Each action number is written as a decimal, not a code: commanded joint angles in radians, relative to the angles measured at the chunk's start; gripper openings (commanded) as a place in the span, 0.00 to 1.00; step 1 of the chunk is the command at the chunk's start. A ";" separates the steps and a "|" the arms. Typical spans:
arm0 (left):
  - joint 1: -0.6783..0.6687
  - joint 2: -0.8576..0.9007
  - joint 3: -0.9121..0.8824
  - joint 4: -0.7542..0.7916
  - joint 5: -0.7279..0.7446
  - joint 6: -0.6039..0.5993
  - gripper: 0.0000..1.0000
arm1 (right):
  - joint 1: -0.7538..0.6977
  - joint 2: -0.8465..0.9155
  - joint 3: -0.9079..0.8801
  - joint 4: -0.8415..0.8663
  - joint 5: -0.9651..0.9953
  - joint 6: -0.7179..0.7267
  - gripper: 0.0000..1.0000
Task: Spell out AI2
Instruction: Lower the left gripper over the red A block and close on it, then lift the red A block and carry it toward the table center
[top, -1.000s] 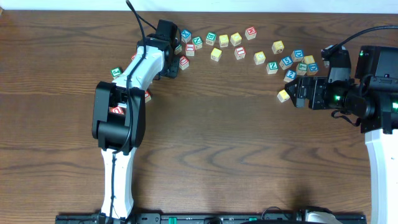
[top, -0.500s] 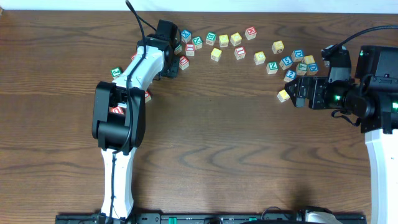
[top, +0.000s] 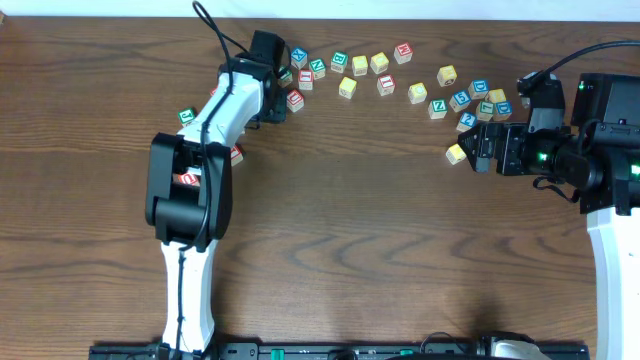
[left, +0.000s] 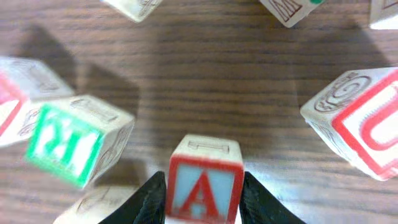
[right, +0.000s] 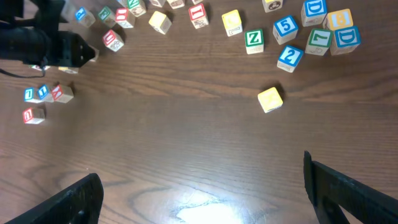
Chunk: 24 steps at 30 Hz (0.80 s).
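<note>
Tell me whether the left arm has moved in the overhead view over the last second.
Yes, slightly: the left arm, holding the A block, has swung leftward, closer to the green block.

I have the A block (left: 204, 186), pale wood with a red A on a light blue face inside a red border, upright and pinched between the fingers of the left gripper (left: 204, 208). The 2 block (right: 290, 56) lies loose, tilted slightly, with its blue numeral facing up. The I block (right: 198, 14), red-lettered as far as I can read it, sits well apart from both, farther back.
</note>
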 joint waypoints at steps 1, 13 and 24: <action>0.000 -0.056 0.020 -0.024 -0.002 -0.084 0.37 | -0.002 -0.002 0.017 0.000 0.002 0.003 0.99; 0.000 -0.053 0.004 0.018 -0.003 -0.048 0.39 | -0.002 -0.002 0.017 -0.002 0.008 0.003 0.99; 0.004 -0.052 -0.019 0.040 -0.003 0.072 0.59 | -0.002 -0.002 0.017 -0.005 0.008 0.003 0.99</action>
